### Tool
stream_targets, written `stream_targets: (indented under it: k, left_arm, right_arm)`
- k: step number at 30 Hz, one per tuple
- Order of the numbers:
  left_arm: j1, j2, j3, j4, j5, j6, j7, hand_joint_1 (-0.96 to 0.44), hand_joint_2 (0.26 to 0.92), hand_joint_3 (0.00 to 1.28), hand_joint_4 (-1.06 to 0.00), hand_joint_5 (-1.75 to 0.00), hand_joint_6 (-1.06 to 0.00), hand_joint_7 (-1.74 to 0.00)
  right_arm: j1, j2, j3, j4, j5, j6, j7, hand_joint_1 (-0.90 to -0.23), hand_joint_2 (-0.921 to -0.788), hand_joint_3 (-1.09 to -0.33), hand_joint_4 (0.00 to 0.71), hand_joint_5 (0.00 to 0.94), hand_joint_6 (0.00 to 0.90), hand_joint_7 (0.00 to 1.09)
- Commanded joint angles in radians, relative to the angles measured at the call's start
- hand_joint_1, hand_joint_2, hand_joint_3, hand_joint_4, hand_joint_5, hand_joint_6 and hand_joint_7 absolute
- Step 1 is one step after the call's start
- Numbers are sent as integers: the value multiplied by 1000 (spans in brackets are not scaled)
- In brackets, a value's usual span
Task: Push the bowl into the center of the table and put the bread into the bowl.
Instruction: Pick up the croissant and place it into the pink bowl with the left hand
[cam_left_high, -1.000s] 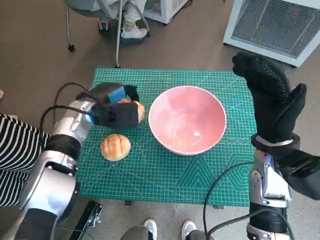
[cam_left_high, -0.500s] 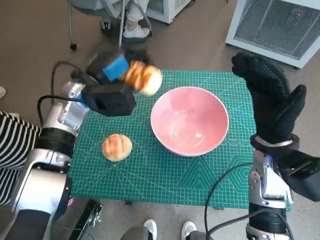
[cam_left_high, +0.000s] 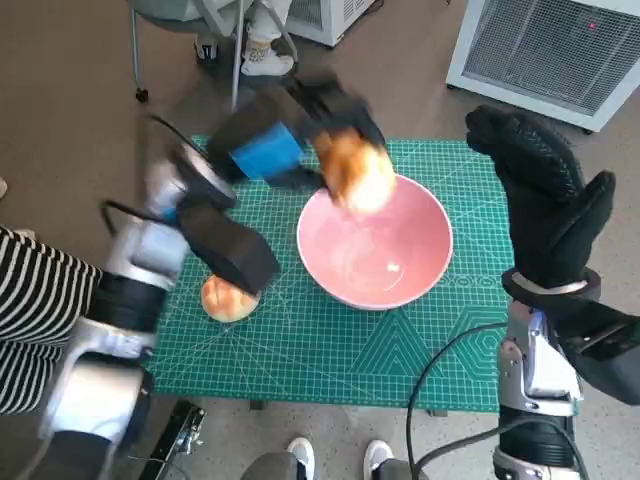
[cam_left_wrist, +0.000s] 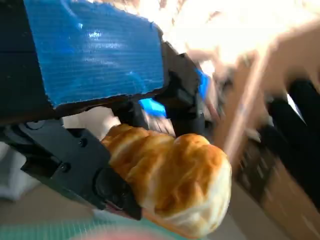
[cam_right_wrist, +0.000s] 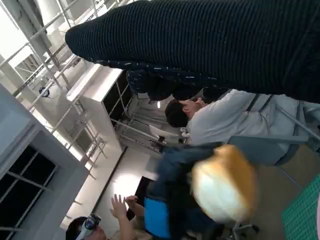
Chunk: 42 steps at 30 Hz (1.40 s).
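A green cutting mat (cam_left_high: 330, 350) covers the small table, brown floor all round. The left hand (cam_left_high: 290, 140) grips a bread roll (cam_left_high: 357, 172) above the pink bowl (cam_left_high: 374, 240)'s far rim; another roll (cam_left_high: 226, 299) lies near the mat's left edge. The right hand (cam_left_high: 545, 195) stands off the right edge, fingers spread, empty.

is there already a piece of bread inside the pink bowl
No, the bowl is empty inside; one bread is held by the left hand above its rim, another bun lies on the mat.

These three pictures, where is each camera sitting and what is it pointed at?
Head view: on the robot's head, looking steeply down at the green mat and pink bowl; both forearms and hands show.
Left wrist view: behind the left hand, facing the bread it holds.
Right wrist view: behind the right hand, facing out at people.
All three show that bread.
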<state>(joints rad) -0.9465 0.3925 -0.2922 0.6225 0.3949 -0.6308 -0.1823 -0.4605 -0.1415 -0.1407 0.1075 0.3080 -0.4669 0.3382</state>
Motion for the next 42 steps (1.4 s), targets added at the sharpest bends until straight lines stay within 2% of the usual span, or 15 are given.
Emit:
stream_targets:
  k: [1, 8, 12, 13, 14, 15, 16, 17, 18, 21, 22, 25, 30, 34, 42]
  left_arm:
    - [6, -32, -25, 22, 12, 3, -28, 0, 921, 75, -705, -1073, -590, -1268]
    - [0, -70, -70, 79, 73, 15, -18, 0, 921, 120, -650, -1147, -540, -1306]
    - [5, -89, -83, 102, 80, 32, -35, 0, 921, 187, -586, -1227, -450, -1381]
    - [7, -92, -85, 107, 80, 35, -41, -12, 896, 177, -544, -1109, -416, -1253]
    - [10, -92, -90, 115, 78, 34, -54, -27, 870, 143, -536, -840, -410, -984]
    - [11, -92, -93, 122, 76, 34, -64, -88, 855, 100, -478, -563, -372, -726]
    - [12, -92, -94, 125, 75, 33, -69, -128, 849, 67, -449, -369, -359, -538]
    - [16, -87, -97, 127, 72, 30, -82, -142, 847, 55, -439, -299, -355, -470]
    - [19, -78, -100, 123, 74, 26, -95, -277, 849, 35, -304, -154, -285, -301]
    - [25, -60, -104, 110, 77, 20, -122, -418, 858, 24, -178, -64, -222, -182]
    - [28, -50, -103, 96, 75, 21, -136, -508, 879, 29, -127, -41, -193, -143]
    - [37, -25, -94, 63, 63, 21, -170, -676, 907, 98, -55, -13, -148, -88]
    - [67, 23, -50, -9, -6, 30, -244, -788, 919, 160, -10, -2, -118, -55]
    - [97, 60, -10, -63, -71, 37, -294, -806, 921, 170, -4, -1, -115, -49]
    - [171, 179, 99, -195, -221, 80, -418, -768, 921, 91, -86, -20, -243, -86]
  right_arm:
    - [31, -3, -1, -7, -15, 4, -5, -671, -921, -730, 215, 2, 122, 379]
    - [41, -3, -3, -19, -17, 15, -16, -676, -921, -733, 215, 2, 119, 379]
    - [48, -3, -2, -30, -20, 21, -22, -676, -921, -734, 215, 1, 118, 379]
    - [50, -3, -2, -32, -21, 22, -24, -676, -921, -734, 215, 1, 118, 380]
    - [52, -2, -1, -33, -23, 21, -26, -676, -921, -734, 215, 1, 118, 380]
    - [54, -2, -1, -34, -24, 21, -27, -676, -921, -734, 215, 1, 118, 380]
    - [55, -1, 0, -35, -24, 21, -28, -676, -921, -734, 215, 1, 117, 380]
    - [57, -1, 0, -37, -25, 22, -30, -676, -921, -734, 215, 1, 117, 380]
    - [59, -1, 1, -39, -27, 23, -32, -676, -921, -734, 215, 1, 117, 381]
    - [63, 0, 3, -44, -28, 25, -36, -675, -921, -734, 214, 1, 117, 381]
    - [64, 0, 3, -45, -29, 25, -38, -675, -921, -734, 213, 1, 117, 381]
    - [66, 1, 3, -49, -30, 28, -42, -675, -921, -732, 210, 0, 117, 382]
    - [70, 3, 3, -58, -32, 36, -48, -676, -921, -731, 210, 1, 118, 384]
    - [70, 8, 6, -61, -34, 40, -52, -677, -921, -730, 210, 1, 119, 385]
    - [70, 23, 17, -59, -36, 38, -53, -680, -921, -731, 210, 1, 119, 386]
